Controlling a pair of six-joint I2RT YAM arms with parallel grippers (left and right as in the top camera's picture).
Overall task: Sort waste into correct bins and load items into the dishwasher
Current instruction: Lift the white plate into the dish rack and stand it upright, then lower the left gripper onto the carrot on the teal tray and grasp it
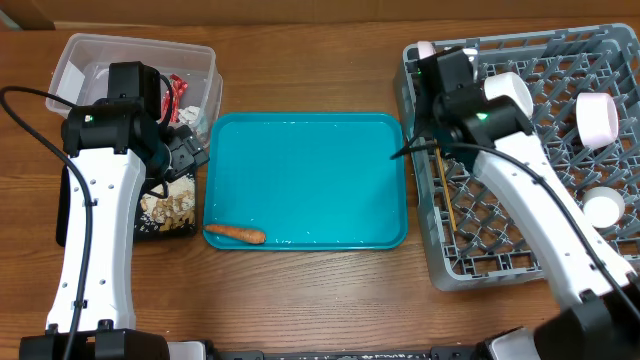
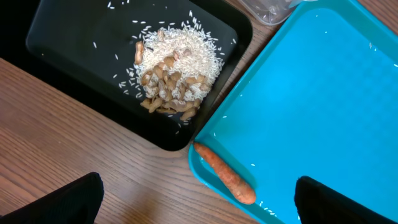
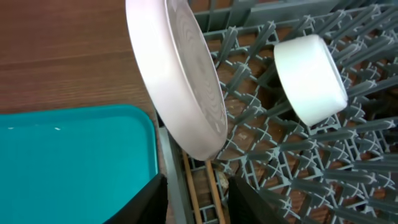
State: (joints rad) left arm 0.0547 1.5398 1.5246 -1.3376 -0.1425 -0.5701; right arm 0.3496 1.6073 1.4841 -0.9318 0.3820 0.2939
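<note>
The left gripper (image 2: pixel 199 208) is held wide open, with nothing gripped, above the black tray. The carrot (image 2: pixel 225 173) is seen just ahead of it, laid in the teal tray's corner at 7 o'clock in the overhead view, close against the raised lip. The black tray (image 2: pixel 68 43), set just beside the teal one at its 9 o'clock side, is loaded with the rice and nut scraps (image 2: pixel 175 68), and the red wrapper (image 1: pixel 178 92) is lodged in the clear tub (image 1: pixel 75 55) at 10 o'clock. At 3 o'clock the right gripper (image 3: pixel 198 199) is parted narrowly over the dish rack (image 3: pixel 292 143), with the chopsticks (image 3: pixel 191 186) laid in the rack below its fingers. The plate (image 3: pixel 180 74) is stood on edge just beyond, and a bowl (image 3: pixel 311 78) is tipped among the pegs. The carrot is judged to be the one waste piece seen outside a bin. Trouble is most likely to be caused by the lip: one finger may be blocked by it, so that the round, tapered carrot is pinched off-centre and rolled or squirted out. If it is carried low, the scraps may be scattered. On the right, the leaning plate may be knocked over by a careless lift, and the thin chopsticks may be dropped through the grid.
</note>
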